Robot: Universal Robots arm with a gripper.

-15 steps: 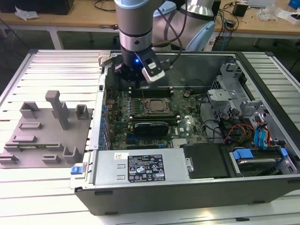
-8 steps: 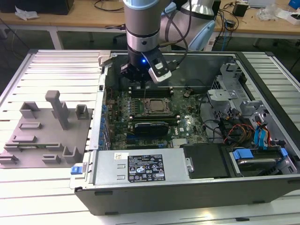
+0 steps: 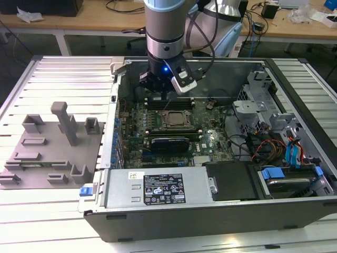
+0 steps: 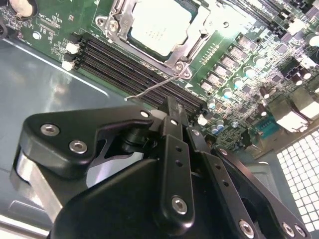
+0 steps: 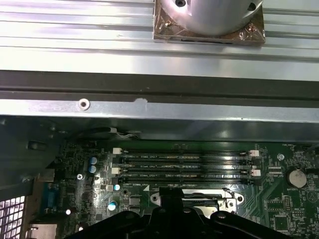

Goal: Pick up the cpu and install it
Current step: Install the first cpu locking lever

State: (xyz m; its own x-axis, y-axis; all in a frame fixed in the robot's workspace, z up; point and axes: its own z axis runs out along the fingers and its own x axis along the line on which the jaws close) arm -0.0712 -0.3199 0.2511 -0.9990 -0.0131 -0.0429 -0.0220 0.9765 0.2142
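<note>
cpu flat in skt; top up

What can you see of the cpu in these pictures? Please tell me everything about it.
The cpu is a flat square chip with a pale, silvery metal top, smooth and slightly shiny. In the second wrist view it lies flat in its socket on the green motherboard, with the metal socket frame around its edges. Its far edge runs out of the picture. Dark memory slots run beside it. The claw hangs apart from it.
</note>
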